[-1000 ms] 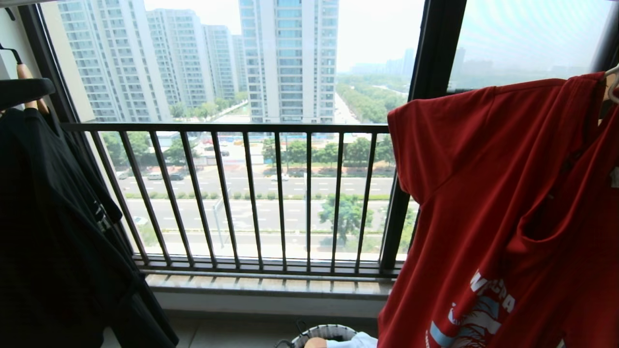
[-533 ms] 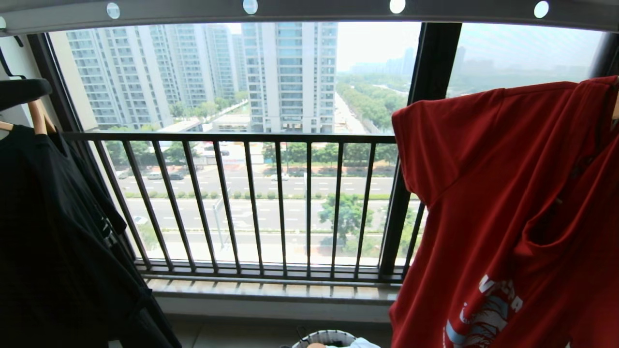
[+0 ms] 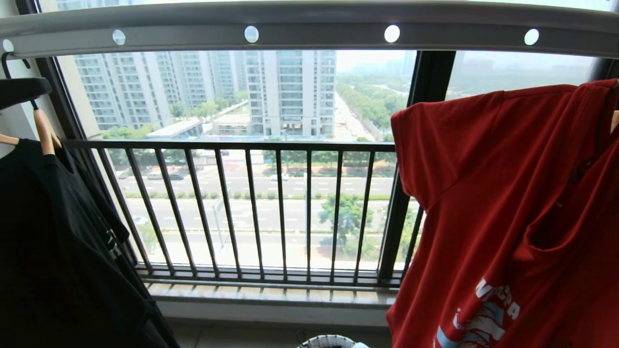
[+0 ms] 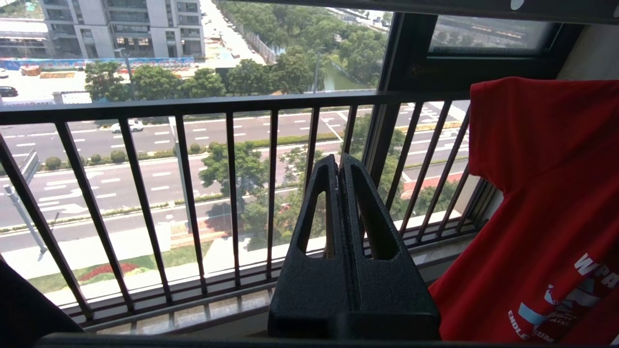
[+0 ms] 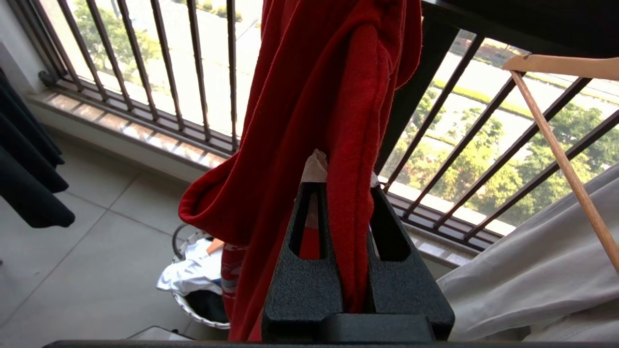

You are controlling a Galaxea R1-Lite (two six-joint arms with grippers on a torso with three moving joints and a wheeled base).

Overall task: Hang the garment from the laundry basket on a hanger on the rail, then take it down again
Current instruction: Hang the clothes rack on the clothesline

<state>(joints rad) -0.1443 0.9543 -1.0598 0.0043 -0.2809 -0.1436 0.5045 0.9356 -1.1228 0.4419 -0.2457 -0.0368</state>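
My right claw (image 5: 346, 193) squeezes the red shirt (image 5: 329, 96) tight; my left claw (image 4: 338, 166) is shut on nothing.

Bright daylight thru window (image 3: 290, 121), hazy sky, foreground backlit, edges bowed.

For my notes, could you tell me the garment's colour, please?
Red garment, white lettering; head view.
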